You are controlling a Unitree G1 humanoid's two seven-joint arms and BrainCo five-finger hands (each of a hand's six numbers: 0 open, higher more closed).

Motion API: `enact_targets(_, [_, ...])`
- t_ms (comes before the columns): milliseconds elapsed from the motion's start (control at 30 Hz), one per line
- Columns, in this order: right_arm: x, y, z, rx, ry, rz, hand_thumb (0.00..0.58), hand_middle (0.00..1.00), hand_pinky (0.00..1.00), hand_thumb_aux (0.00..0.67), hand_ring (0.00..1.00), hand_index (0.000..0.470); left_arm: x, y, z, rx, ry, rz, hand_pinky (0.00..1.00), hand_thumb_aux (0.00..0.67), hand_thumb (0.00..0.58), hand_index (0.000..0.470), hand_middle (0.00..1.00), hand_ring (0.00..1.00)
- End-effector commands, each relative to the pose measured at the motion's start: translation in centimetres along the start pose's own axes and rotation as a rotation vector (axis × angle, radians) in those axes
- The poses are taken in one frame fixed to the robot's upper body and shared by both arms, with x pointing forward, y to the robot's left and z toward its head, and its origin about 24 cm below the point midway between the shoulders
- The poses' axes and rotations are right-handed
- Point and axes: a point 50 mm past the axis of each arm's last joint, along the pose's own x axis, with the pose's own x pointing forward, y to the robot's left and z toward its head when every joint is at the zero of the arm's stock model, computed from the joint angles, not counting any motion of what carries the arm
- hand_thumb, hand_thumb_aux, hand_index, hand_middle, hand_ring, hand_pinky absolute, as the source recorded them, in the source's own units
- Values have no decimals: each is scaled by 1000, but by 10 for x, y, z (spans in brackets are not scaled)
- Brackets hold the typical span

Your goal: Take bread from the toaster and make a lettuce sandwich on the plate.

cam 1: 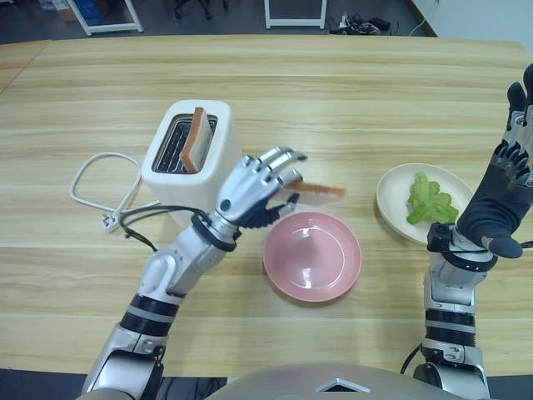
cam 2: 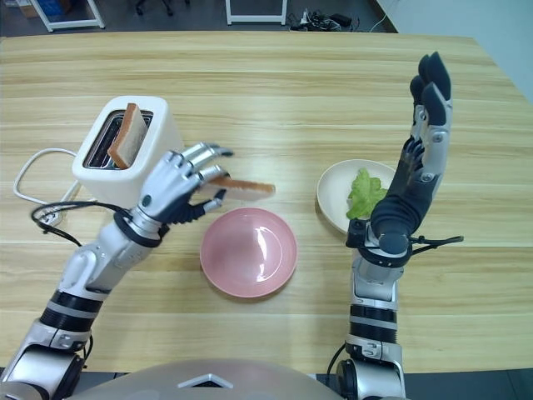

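While right fingers stand straight, left fingers pinch upright toast near round plate.

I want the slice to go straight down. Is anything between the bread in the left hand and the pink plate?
Nothing visible. The left hand holds the bread on edge by the far rim of the pink plate, and nothing lies on that plate. The lettuce sits on the cream plate off to the right.
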Motion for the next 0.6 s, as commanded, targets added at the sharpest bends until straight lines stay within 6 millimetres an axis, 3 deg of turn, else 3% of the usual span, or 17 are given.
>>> enact_targets(33, [3, -1, 1, 14, -14, -7, 0, 0, 0, 0, 0, 0, -7, -19, 10, 33, -35, -29, 1000, 670, 580, 470, 1000, 1000])
enact_targets(167, [3, -2, 2, 16, -12, -5, 0, 0, 0, 0, 0, 0, -19, -39, 20, 30, -74, -65, 1000, 670, 580, 470, 1000, 1000])
enact_targets(300, [3, -3, 3, 17, -11, -3, 0, 0, 0, 0, 0, 0, -27, -43, 25, 12, -100, -73, 1000, 670, 580, 470, 1000, 1000])
enact_targets(333, [3, -3, 4, 15, -11, -3, 0, 0, 0, 0, 0, 0, -31, -46, 25, 3, -110, -105, 902, 670, 580, 470, 902, 902])
enact_targets(367, [3, -4, 4, 14, -11, -3, 0, 0, 0, 0, 0, 0, -34, -48, 25, -5, -114, -131, 0, 670, 580, 470, 0, 0])
enact_targets(400, [3, -4, 4, 13, -11, -2, 0, 0, 0, 0, 0, 0, -37, -49, 25, -23, -114, -148, 0, 349, 447, 245, 0, 0])
enact_targets(433, [3, -4, 5, 13, -11, -1, 0, 0, 0, 0, 0, 0, -39, -48, 26, -49, -111, -154, 0, 0, 0, 0, 0, 0])
enact_targets(600, [3, -5, 5, 12, -8, 0, 0, 0, 0, 0, 0, 0, -37, -27, 26, -109, -95, -47, 0, 0, 0, 0, 0, 0])
